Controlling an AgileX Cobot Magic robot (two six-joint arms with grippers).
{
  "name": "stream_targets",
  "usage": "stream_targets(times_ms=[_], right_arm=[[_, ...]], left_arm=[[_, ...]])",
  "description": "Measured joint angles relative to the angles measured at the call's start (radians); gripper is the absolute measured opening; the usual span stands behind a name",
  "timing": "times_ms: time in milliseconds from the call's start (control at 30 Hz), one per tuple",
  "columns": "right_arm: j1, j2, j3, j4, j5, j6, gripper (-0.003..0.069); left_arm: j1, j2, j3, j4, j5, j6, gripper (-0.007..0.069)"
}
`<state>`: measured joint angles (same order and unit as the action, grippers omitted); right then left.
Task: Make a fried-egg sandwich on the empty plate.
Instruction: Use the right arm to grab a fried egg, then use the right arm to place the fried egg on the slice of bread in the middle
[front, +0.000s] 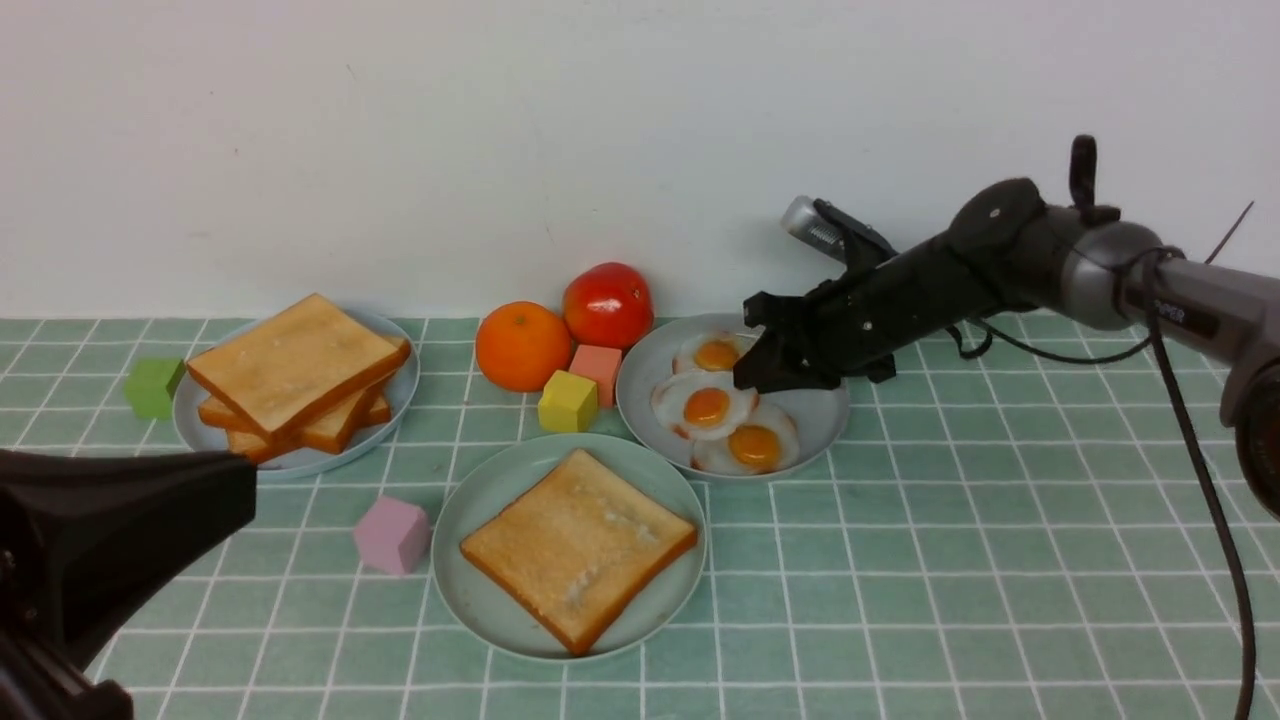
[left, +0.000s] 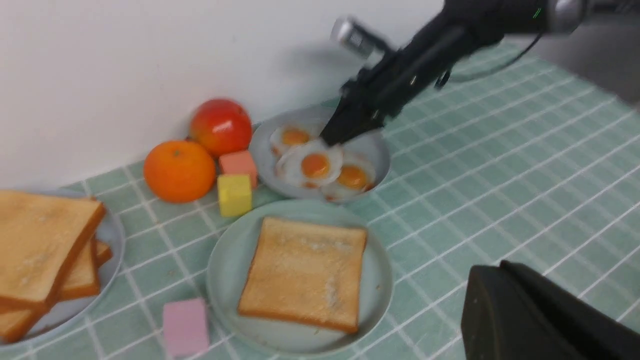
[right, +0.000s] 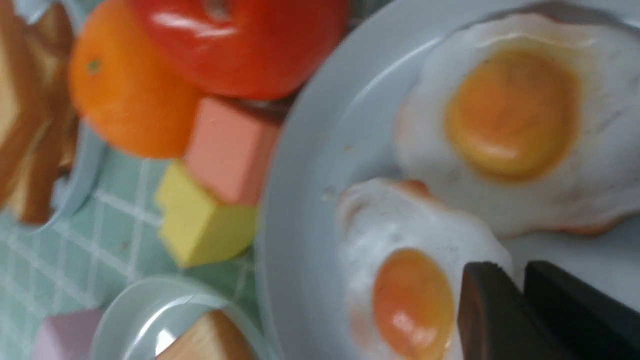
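The mint-green plate (front: 470, 492) sits front centre with one toast slice (front: 578, 545) flat on it; both also show in the left wrist view, plate (left: 225, 250) and toast (left: 305, 272). Behind it to the right, a blue-grey plate (front: 822, 415) holds three fried eggs. My right gripper (front: 745, 378) reaches down onto that plate, and its jaws stand almost closed on the edge of the middle egg (front: 705, 405), seen close in the right wrist view (right: 410, 280). The egg still lies on its plate. My left gripper (front: 245, 482) is shut and empty, high at the front left.
A stack of toast slices (front: 295, 375) lies on another blue-grey plate (front: 398, 398) at the back left. An orange (front: 522, 345), a tomato (front: 608, 305), a yellow cube (front: 567, 400) and a salmon cube (front: 598, 368) crowd between the plates. A pink cube (front: 392, 535) and a green cube (front: 153, 387) lie left.
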<state>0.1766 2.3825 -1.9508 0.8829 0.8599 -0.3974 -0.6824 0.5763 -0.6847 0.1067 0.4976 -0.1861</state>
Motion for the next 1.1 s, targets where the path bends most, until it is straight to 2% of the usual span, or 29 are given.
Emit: stream_targets(times_ms=[200,400,667,900,1100], right_arm=[[-0.017,-0.092,0.001,-0.051,0.083,-0.012,0.0059],[-0.031,-0.174,0.002,-0.11,0.143,-0.014,0.0059],[-0.033,-0.226,0.006,-0.115,0.244,-0.014,0.0059],[0.051,-0.316,0.112,-0.062,0.283,-0.031,0.0059],[0.187,-0.367,0.261,0.073,0.256,-0.107,0.0059]], left_arm=[[0.0,0.0,0.0,0.05,0.078,-0.027,-0.0013],[0.0,0.0,0.0,0.18,0.138,-0.157,-0.0013],[0.0,0.0,0.0,0.328,0.195,-0.312,-0.0013],[0.0,0.0,0.0,0.383,0.258,-0.368,-0.0013],[0.0,0.0,0.0,0.383,0.234,-0.378,-0.0013]])
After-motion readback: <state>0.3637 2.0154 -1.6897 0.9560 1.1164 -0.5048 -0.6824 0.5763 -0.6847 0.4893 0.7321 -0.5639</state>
